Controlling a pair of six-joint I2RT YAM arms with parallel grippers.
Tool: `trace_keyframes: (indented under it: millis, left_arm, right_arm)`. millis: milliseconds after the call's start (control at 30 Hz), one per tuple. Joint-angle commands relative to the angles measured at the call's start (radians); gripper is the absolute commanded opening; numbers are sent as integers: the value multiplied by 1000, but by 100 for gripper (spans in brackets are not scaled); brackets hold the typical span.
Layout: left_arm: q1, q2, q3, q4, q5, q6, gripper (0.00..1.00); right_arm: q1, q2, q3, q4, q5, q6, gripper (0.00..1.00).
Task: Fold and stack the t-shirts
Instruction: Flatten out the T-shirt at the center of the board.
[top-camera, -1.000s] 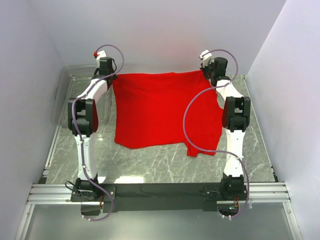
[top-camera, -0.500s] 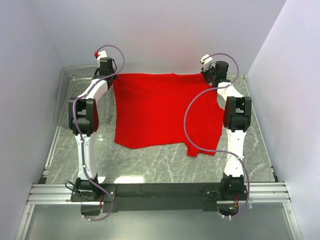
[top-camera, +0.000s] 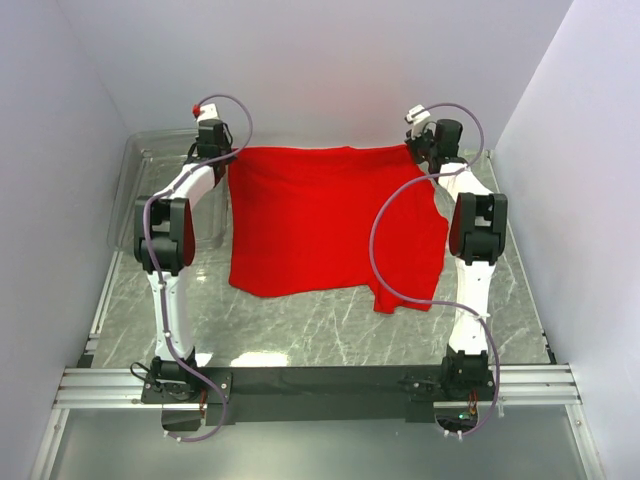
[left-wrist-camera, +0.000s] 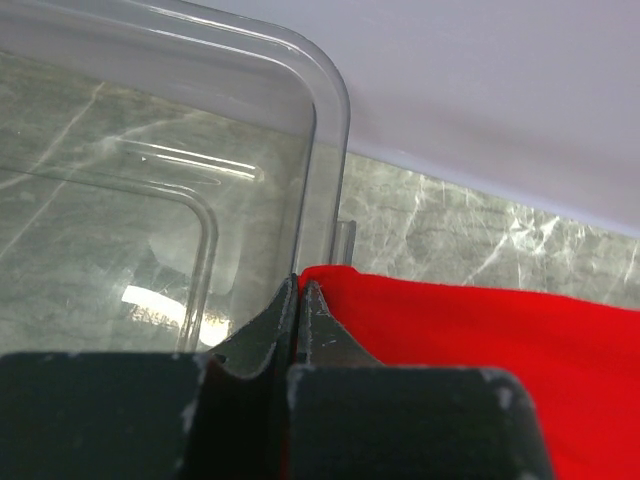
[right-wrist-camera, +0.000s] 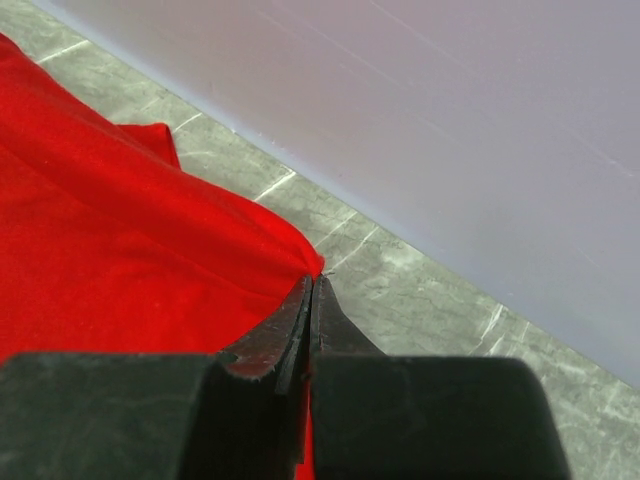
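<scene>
The red t-shirt (top-camera: 330, 220) is stretched out over the middle of the marble table, its far edge held taut between both arms and its near part lying flat. At the far left corner my left gripper (top-camera: 224, 160) is shut on the cloth; the left wrist view shows the t-shirt (left-wrist-camera: 480, 340) pinched between the closed jaws of that gripper (left-wrist-camera: 299, 288). My right gripper (top-camera: 413, 146) is shut on the far right corner. In the right wrist view the t-shirt (right-wrist-camera: 120, 250) runs left from that gripper (right-wrist-camera: 311, 283).
A clear plastic bin (top-camera: 150, 170) stands at the far left, right beside the left gripper; its rounded corner (left-wrist-camera: 320, 110) fills the left wrist view. White walls close in the back and both sides. Bare marble table (top-camera: 330, 330) lies in front of the shirt.
Both grippers have stayed almost still with the shirt's far edge, holding it as taut as before. The grips are unchanged.
</scene>
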Motion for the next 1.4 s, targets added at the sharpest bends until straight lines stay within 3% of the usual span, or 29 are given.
trace_keyframes:
  millis: [0,733,1133,1267,1367]
  left_arm:
    - [-4,-87,-41,55,43,38,2]
    - [-5,-160,-140,148,115,126,1]
    - [-7,-157,-92,145,116,81,1]
    - [-7,-287,-204,203,122,61,1]
    - [-7,-471,-362,266,141,55,1]
  right_arm:
    - [-21,-97,-10,39,-27,21,0]
    - [-33,-124,-25,19,-77,32,0]
    - [-69,-198,-77,20,-92,84,0]
    - [-115,-305,-102,-47,-262,162,0]
    - [-167,-441,-126,-131,-403,218,0]
